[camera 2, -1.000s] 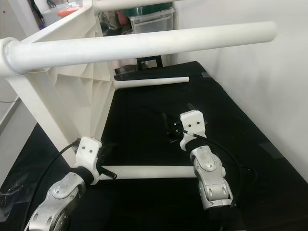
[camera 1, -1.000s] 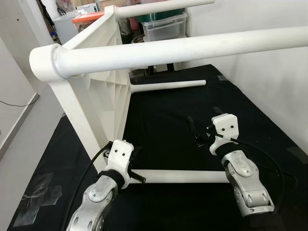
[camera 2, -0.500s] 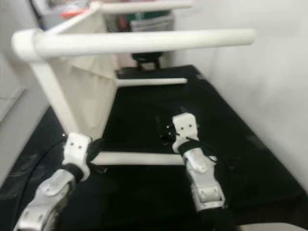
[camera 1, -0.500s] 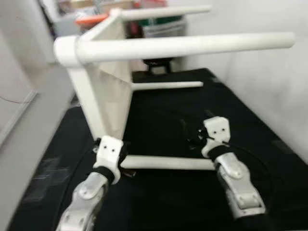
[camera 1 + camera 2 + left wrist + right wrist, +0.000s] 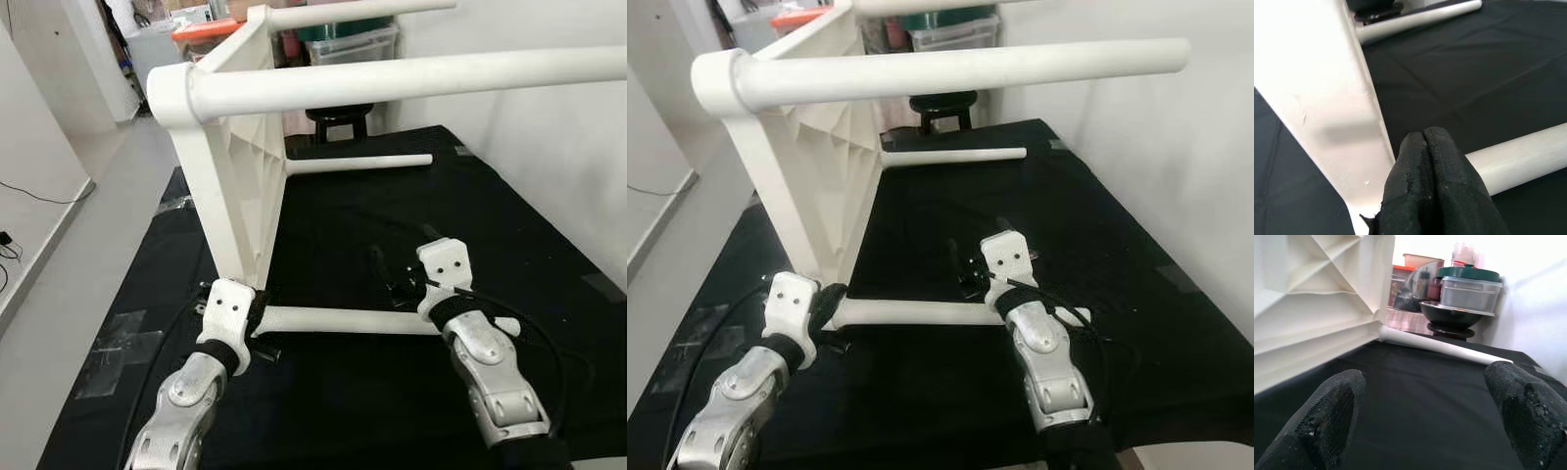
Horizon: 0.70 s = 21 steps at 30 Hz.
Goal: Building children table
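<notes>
In the head views, we see a white plastic children's table [image 5: 240, 166] tipped on its side on a black mat [image 5: 353, 215], its ribbed underside facing our right and three round legs already sticking out sideways from it. The fourth leg [image 5: 343, 320], a plain white tube, lies flat on the mat just in front of us, its long axis running left to right between our two arms. Its left end sits at the table's lowest corner, right beside the left gripper [image 5: 257, 318], which is the nearer one to that joint; whether the end is already seated in its socket we cannot tell. The right gripper [image 5: 392, 279] sits above the tube's right part, its black fingers pointing forward, away from the tube. In the left wrist view, the two black fingers [image 5: 1437, 186] are pressed together with nothing between them, tips close against the tube [image 5: 1518, 156] where it meets the table's white edge [image 5: 1327, 98]. In the right wrist view, the two fingers [image 5: 1327, 416] stand wide apart and empty, aimed over the mat at the ribbed underside [image 5: 1312, 303] and a far leg [image 5: 1440, 346], with storage tubs [image 5: 1469, 291] beyond.
</notes>
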### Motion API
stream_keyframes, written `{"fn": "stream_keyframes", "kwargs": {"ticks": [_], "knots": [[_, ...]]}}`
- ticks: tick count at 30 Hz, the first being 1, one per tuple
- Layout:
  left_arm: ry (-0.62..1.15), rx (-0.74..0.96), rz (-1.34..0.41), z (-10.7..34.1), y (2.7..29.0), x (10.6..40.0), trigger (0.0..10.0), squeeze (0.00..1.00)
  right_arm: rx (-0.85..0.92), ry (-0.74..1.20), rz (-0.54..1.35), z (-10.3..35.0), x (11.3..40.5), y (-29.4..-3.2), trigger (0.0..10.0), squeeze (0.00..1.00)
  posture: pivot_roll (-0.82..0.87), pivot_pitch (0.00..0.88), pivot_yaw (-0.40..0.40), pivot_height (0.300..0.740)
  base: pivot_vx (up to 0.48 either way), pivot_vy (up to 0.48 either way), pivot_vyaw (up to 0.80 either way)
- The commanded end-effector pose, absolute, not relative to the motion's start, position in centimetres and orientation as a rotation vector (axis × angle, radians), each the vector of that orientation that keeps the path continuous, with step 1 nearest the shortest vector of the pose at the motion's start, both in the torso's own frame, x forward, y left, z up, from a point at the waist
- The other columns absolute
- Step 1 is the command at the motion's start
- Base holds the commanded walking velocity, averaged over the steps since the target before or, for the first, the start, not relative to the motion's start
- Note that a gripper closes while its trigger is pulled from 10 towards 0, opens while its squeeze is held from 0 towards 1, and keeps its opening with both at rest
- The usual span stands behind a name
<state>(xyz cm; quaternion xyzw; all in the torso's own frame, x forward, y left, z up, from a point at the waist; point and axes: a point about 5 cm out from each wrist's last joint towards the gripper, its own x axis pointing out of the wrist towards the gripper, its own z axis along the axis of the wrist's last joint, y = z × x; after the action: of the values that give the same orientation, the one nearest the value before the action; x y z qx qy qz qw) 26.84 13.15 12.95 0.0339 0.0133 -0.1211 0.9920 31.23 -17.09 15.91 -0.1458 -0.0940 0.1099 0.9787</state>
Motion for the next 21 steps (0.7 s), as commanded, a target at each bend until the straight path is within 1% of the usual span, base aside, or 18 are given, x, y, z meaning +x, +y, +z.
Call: {"fn": "stream_keyframes", "kwargs": {"ticks": [1,3,4,6,7,9,11,12,13,14,15,17,18,20,21], "knots": [[0.031,0.047,-0.227,12.7,13.8,27.2,10.0,0.0,-0.329,-0.226,0.23,16.8,31.3,-16.9,10.0,0.0,-0.07,0.0,0.098,0.74,0.0,0.0,0.0],[0.038,0.021,-0.217,12.4,14.2,27.4,10.0,0.0,-0.392,-0.262,0.23,17.9,31.2,-17.4,10.0,0.0,-0.07,0.0,0.097,0.74,0.0,0.0,0.0],[0.038,0.021,-0.217,12.4,14.2,27.4,10.0,0.0,-0.392,-0.262,0.23,17.9,31.2,-17.4,10.0,0.0,-0.07,0.0,0.097,0.74,0.0,0.0,0.0],[0.046,0.016,-0.213,12.0,14.6,27.6,10.0,0.0,-0.478,-0.317,0.232,19.3,30.9,-18.1,10.0,0.0,-0.08,0.0,0.097,0.74,0.0,0.0,0.0],[0.046,0.016,-0.213,12.0,14.6,27.6,10.0,0.0,-0.478,-0.317,0.232,19.3,30.9,-18.1,10.0,0.0,-0.08,0.0,0.097,0.74,0.0,0.0,0.0],[0.041,0.007,-0.207,11.8,15.0,27.9,10.0,0.0,-0.581,-0.393,0.194,21.4,30.2,-19.2,10.0,0.0,-0.09,0.0,0.095,0.74,0.0,0.0,0.0],[0.041,0.007,-0.207,11.8,15.0,27.9,10.0,0.0,-0.581,-0.393,0.194,21.4,30.2,-19.2,10.0,0.0,-0.09,0.0,0.095,0.74,0.0,0.0,0.0],[0.031,-0.009,-0.207,11.8,15.1,28.0,10.0,0.0,-0.724,-0.481,0.139,23.8,28.9,-20.2,10.0,0.0,-0.1,0.0,0.095,0.74,0.0,0.0,0.0],[0.031,-0.009,-0.207,11.8,15.1,28.0,10.0,0.0,-0.724,-0.481,0.139,23.8,28.9,-20.2,10.0,0.0,-0.1,0.0,0.095,0.74,0.0,0.0,0.0],[0.029,-0.012,-0.208,11.8,15.1,28.1,10.0,0.0,-0.788,-0.522,0.107,24.8,28.2,-20.5,10.0,0.0,-0.1,0.0,0.095,0.74,0.0,0.0,0.0],[0.029,-0.012,-0.208,11.8,15.1,28.1,10.0,0.0,-0.788,-0.522,0.107,24.8,28.2,-20.5,10.0,0.0,-0.1,0.0,0.095,0.74,0.0,0.0,0.0],[0.024,-0.018,-0.209,11.8,15.2,28.1,10.0,0.0,-0.933,-0.611,0.037,26.9,26.5,-21.2,10.0,0.0,-0.11,0.0,0.099,0.74,0.0,0.0,0.0],[0.024,-0.018,-0.209,11.8,15.2,28.1,10.0,0.0,-0.933,-0.611,0.037,26.9,26.5,-21.2,10.0,0.0,-0.11,0.0,0.099,0.74,0.0,0.0,0.0],[0.022,-0.024,-0.206,11.7,15.2,28.1,10.0,0.0,-1.02,-0.672,-0.015,28.5,25.4,-21.6,10.0,0.0,-0.12,0.0,0.105,0.74,0.0,0.0,0.0],[0.022,-0.024,-0.206,11.7,15.2,28.1,10.0,0.0,-1.02,-0.672,-0.015,28.5,25.4,-21.6,10.0,0.0,-0.12,0.0,0.105,0.74,0.0,0.0,0.0]]}}
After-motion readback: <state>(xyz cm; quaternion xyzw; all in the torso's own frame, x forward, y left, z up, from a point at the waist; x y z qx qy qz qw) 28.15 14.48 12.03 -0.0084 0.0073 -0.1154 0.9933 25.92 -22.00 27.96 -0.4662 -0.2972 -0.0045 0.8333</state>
